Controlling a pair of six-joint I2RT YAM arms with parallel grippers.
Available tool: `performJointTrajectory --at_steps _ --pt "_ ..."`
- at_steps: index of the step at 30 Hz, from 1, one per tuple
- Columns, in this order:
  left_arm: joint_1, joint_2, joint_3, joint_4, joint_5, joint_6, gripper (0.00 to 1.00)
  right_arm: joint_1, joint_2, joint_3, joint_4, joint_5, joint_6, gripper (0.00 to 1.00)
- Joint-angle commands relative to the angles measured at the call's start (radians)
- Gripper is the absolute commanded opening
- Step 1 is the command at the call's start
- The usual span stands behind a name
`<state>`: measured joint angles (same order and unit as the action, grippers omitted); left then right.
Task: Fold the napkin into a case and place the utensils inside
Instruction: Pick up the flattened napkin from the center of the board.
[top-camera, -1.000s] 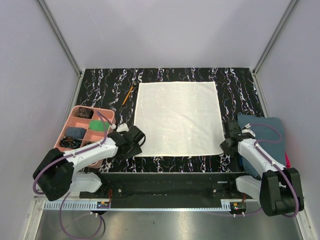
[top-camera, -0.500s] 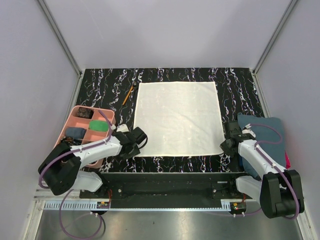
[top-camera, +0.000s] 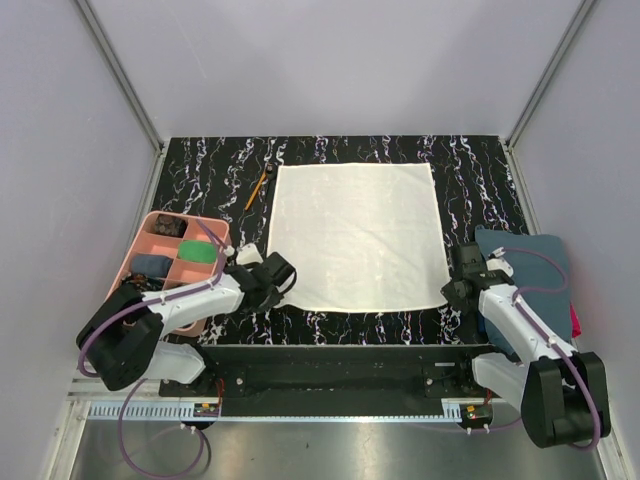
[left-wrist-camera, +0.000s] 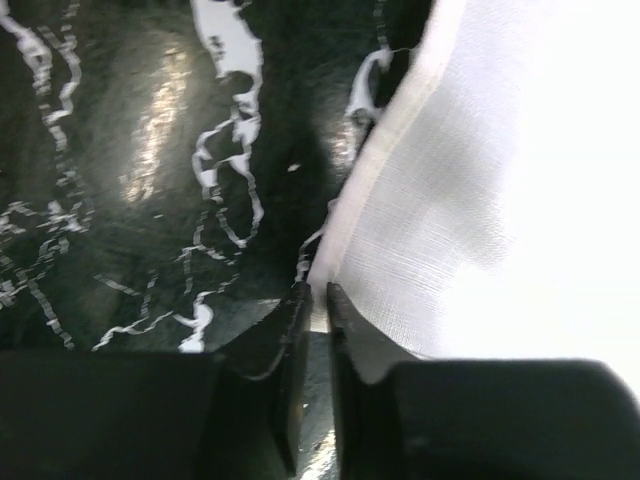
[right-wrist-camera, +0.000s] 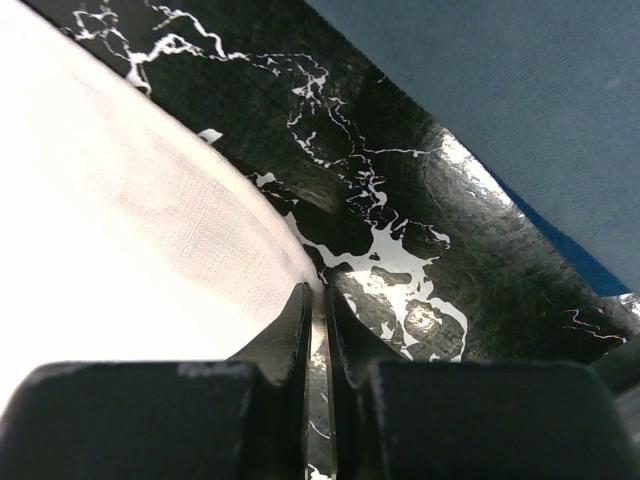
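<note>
The cream square cloth napkin (top-camera: 355, 235) lies flat mid-frame on the black marbled desk (top-camera: 200, 180). The left jaws and right jaws each pinch a lower corner. Best to lift both evenly, edge taut, folding straight upward.

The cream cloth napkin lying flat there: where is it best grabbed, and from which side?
Grip the cream cloth napkin at its two near corners, coming in low from the near edge. It lies flat on the black marbled table, so only the thin hem can be pinched. The left pincer and right pincer grip there.
</note>
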<state>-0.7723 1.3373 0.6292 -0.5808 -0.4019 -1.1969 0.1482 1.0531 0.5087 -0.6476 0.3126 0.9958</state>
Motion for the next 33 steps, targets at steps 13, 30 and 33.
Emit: performJointTrajectory --at_steps 13,30,33 --pt "-0.002 -0.223 -0.026 0.022 -0.017 0.122 0.0 -0.004 -0.169 0.036 0.005 0.002 -0.074 0.0" --pt "-0.004 -0.012 0.084 -0.114 0.08 0.076 0.55 -0.004 -0.14 -0.006 0.017 -0.026 -0.039 0.0" --pt "-0.004 0.0 0.076 -0.125 0.063 0.045 0.52 -0.004 -0.143 -0.012 0.019 -0.027 -0.036 0.0"
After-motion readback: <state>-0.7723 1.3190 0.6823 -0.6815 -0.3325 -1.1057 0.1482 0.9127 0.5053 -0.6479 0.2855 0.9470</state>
